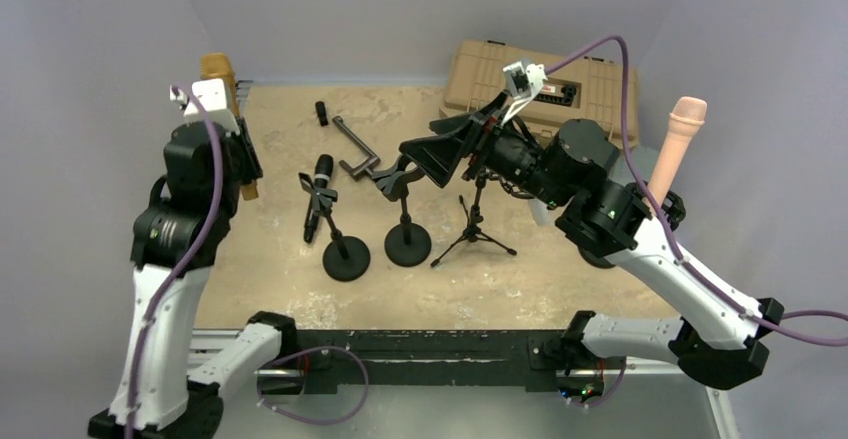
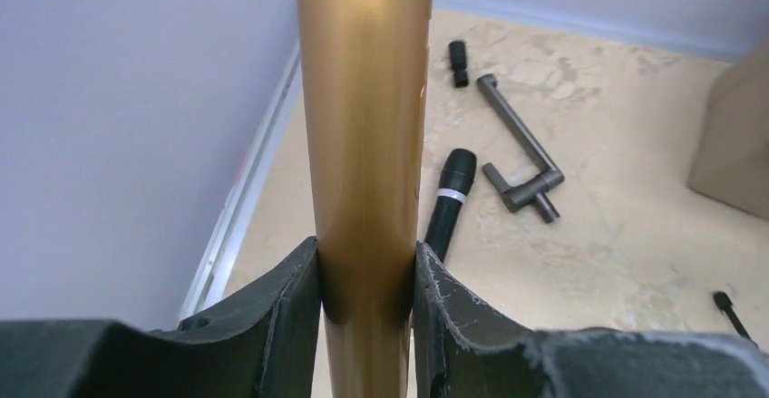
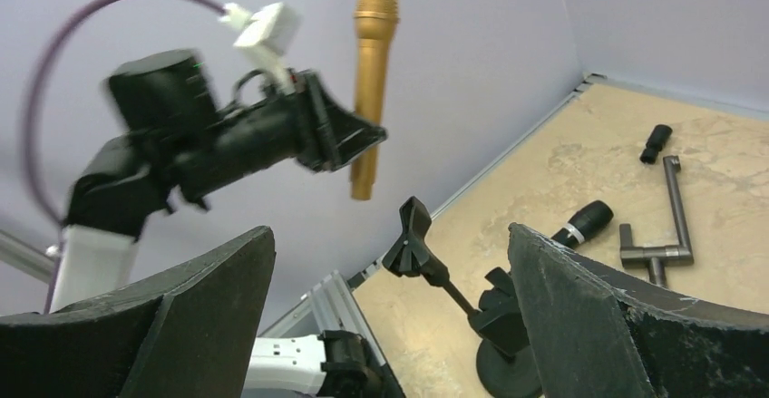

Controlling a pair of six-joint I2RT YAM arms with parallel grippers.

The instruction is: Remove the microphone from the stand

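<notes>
My left gripper [image 1: 243,154] is shut on a gold microphone [image 1: 218,69] and holds it upright in the air at the far left, clear of any stand. In the left wrist view the gold body [image 2: 367,144] is pinched between both fingers [image 2: 290,325]. It also shows in the right wrist view [image 3: 373,90]. A round-base stand [image 1: 407,244] has an empty clip [image 3: 413,239]. A black microphone [image 1: 319,191] lies on the table behind another round-base stand [image 1: 346,258]. My right gripper [image 1: 425,147] is open and empty above the empty-clip stand [image 3: 390,235].
A small tripod stand [image 1: 475,239] is under the right arm. An L-shaped metal bar [image 2: 521,149] and a short black cylinder [image 2: 458,61] lie on the table behind the stands. A tan case [image 1: 545,79] is at the back. A pink microphone [image 1: 680,144] stands upright at right.
</notes>
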